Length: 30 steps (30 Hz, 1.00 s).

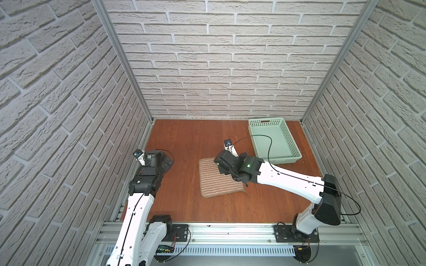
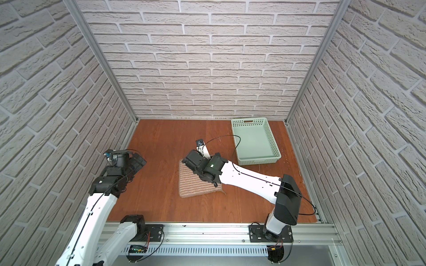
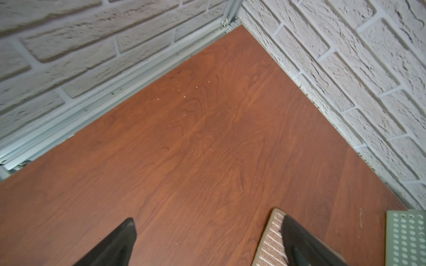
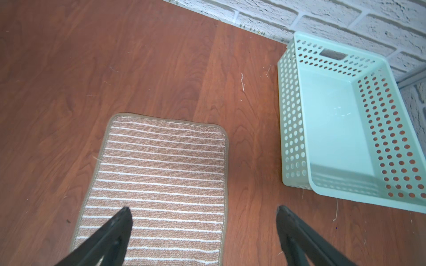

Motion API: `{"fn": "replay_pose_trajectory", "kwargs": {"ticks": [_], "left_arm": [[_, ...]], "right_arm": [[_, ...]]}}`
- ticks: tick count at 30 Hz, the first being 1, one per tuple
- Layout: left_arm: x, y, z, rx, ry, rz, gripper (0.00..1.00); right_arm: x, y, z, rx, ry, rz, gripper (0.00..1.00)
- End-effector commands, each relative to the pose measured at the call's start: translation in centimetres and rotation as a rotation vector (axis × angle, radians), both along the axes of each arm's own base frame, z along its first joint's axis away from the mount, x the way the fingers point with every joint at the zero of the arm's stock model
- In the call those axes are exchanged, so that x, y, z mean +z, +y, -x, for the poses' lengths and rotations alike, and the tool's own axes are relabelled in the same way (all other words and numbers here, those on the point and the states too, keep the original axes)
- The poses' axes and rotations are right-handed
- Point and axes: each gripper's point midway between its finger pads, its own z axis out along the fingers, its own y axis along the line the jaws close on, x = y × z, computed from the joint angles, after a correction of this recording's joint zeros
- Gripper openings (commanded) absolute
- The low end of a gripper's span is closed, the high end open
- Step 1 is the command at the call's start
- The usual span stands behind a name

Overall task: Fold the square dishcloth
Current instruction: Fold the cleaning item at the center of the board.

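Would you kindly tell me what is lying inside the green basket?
Only its bare pale floor shows inside the basket; the near wall hides a thin strip at its foot.

Right arm point(image 1: 288, 178) stretches low across the square dishcloth point(image 1: 212, 184), its tool point(image 4: 202, 211) poised over the cloth's edge, jaws spread wide and empty. Left arm point(image 1: 143, 207) stands bent, well apart from the cloth, its tool point(image 3: 207, 220) also spread wide, gripping nothing.

No writing, label, brand name or number can be read in any view. A few faint raised marks show on the floor of the pale green basket point(image 4: 340, 113) in the right wrist view, too small and dim to make out.
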Motion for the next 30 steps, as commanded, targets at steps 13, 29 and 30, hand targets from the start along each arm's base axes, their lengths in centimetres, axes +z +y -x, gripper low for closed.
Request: {"fn": "replay_pose_trajectory", "kwargs": {"ticks": [13,29,30], "left_arm": [[-7.2,-10.2,-4.0,-0.327,0.223,-0.060,0.98],[-13.6,-13.4,-7.4,-0.455,0.473,-0.053,0.78],[-13.9,-13.7,-7.6,-0.465,0.477,-0.045,0.76]], "right_arm": [[-7.6,-1.5,-6.7,0.006,0.308,-0.100,0.64],[-14.9,-3.0,-10.6,-0.052,0.457,-0.105,0.53],[-15.1,-3.0,-10.8,-0.053,0.462,-0.105,0.51]]}}
